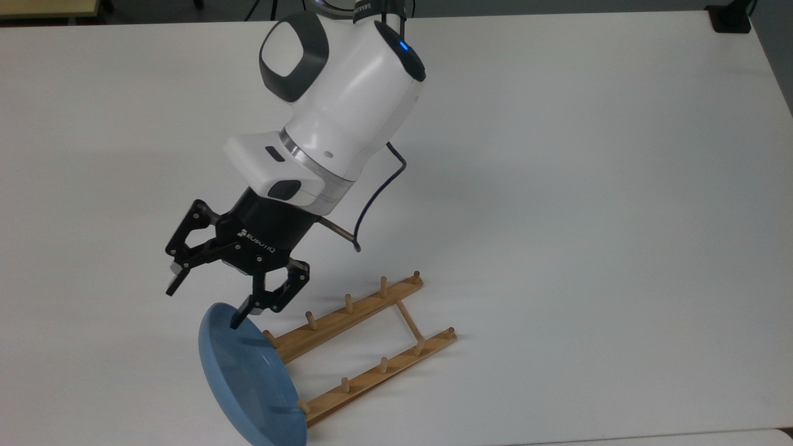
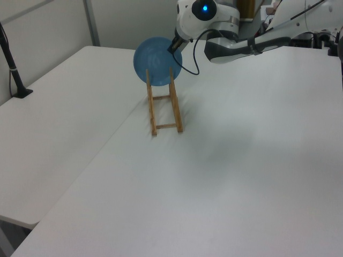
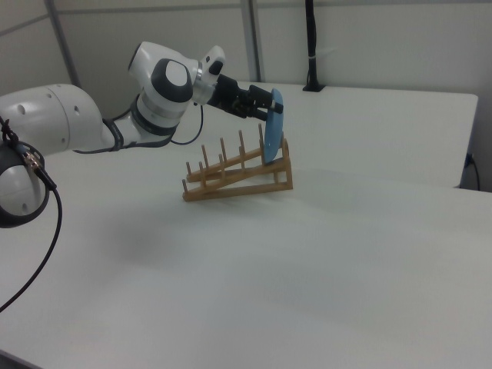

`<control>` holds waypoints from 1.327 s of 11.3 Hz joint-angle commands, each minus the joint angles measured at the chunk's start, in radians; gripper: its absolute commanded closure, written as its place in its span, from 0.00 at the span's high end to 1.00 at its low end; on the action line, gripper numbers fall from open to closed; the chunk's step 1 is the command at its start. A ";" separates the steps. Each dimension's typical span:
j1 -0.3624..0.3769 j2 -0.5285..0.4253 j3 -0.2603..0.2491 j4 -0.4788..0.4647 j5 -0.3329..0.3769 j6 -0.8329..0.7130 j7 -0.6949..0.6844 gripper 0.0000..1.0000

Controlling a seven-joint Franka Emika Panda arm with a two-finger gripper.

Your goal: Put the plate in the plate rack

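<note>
The light-blue plate (image 1: 251, 378) stands on edge at the near end of the wooden plate rack (image 1: 362, 310), propped against the end pegs and tilted toward the top view's left. My gripper (image 1: 204, 305) hovers just above the plate's upper rim, open, with its fingers spread wide. One fingertip (image 1: 238, 321) is at the rim; the other hangs free to the top view's left. The left view has the plate (image 2: 155, 61) upright at the far end of the rack (image 2: 165, 104), with the gripper (image 2: 174, 45) at its top right. In the right view the plate (image 3: 273, 127) leans on the rack (image 3: 238, 177).
The white table (image 1: 588, 217) spreads wide around the rack. A black block (image 1: 731, 18) sits at its far right corner in the top view. A black post (image 2: 13, 69) stands at the left view's left edge. A seam between two tabletops runs by the rack.
</note>
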 commanded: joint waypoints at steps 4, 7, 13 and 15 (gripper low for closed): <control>-0.090 -0.312 0.321 -0.216 0.148 -0.064 0.274 1.00; -0.225 -0.473 0.479 -0.382 0.468 -0.347 -0.028 1.00; -0.261 -0.695 0.405 -0.514 0.678 -0.767 -0.411 1.00; -0.256 -0.695 0.391 -0.507 0.672 -0.791 -0.398 1.00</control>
